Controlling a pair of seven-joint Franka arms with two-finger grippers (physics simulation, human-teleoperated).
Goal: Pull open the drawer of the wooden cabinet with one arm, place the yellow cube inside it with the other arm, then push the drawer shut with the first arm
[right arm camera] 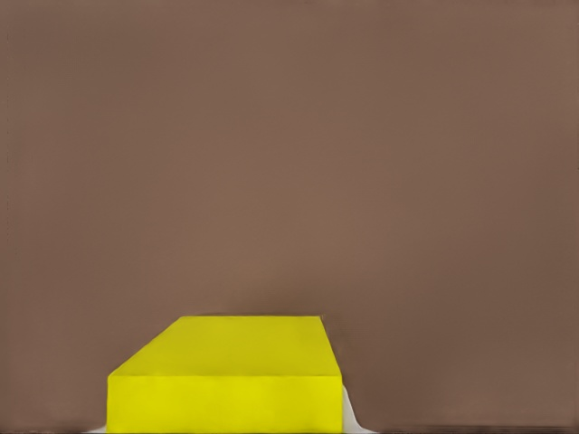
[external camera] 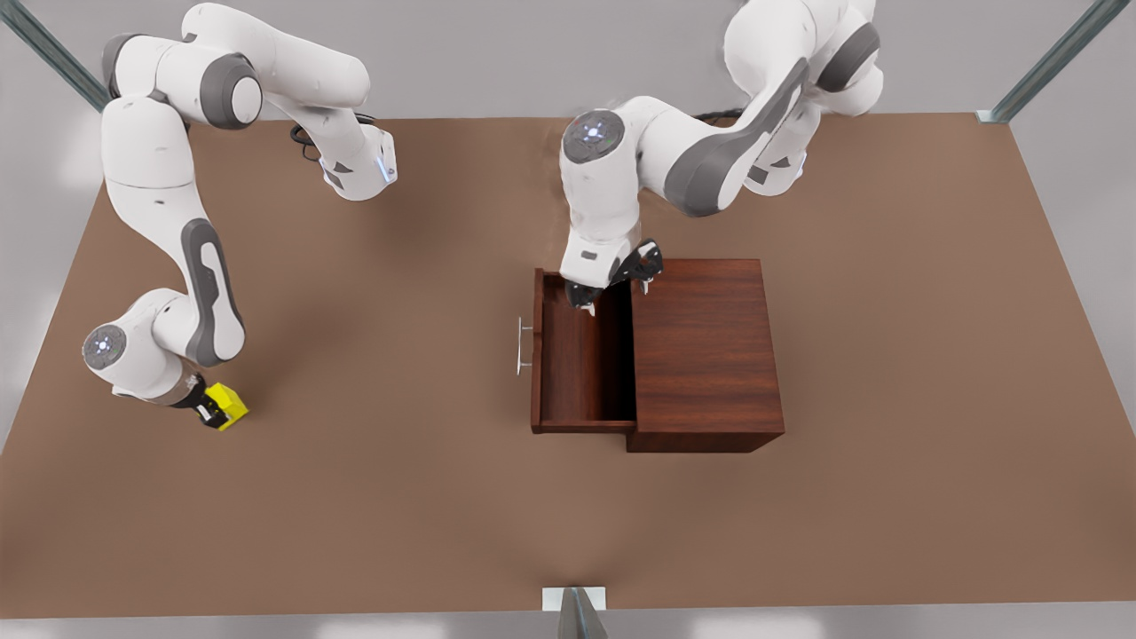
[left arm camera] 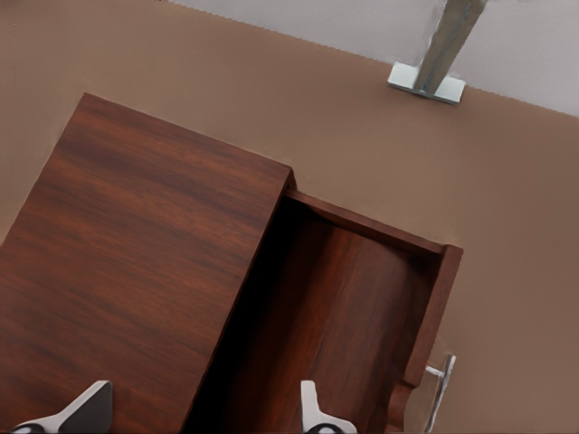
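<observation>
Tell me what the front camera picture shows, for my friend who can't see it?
The wooden cabinet sits on a brown table with its drawer pulled open and empty, and the left gripper, open, hangs above it. Far off toward the front view's left, the right gripper is at the yellow cube on the table.

yellow cube cut off, right gripper grip unclear

We see a broad flat matte brown tabletop, a pale grey floor beyond its edges, slanted grey metal frame struts at the far corners, a short grey metal post on a white base plate at the near edge.
</observation>
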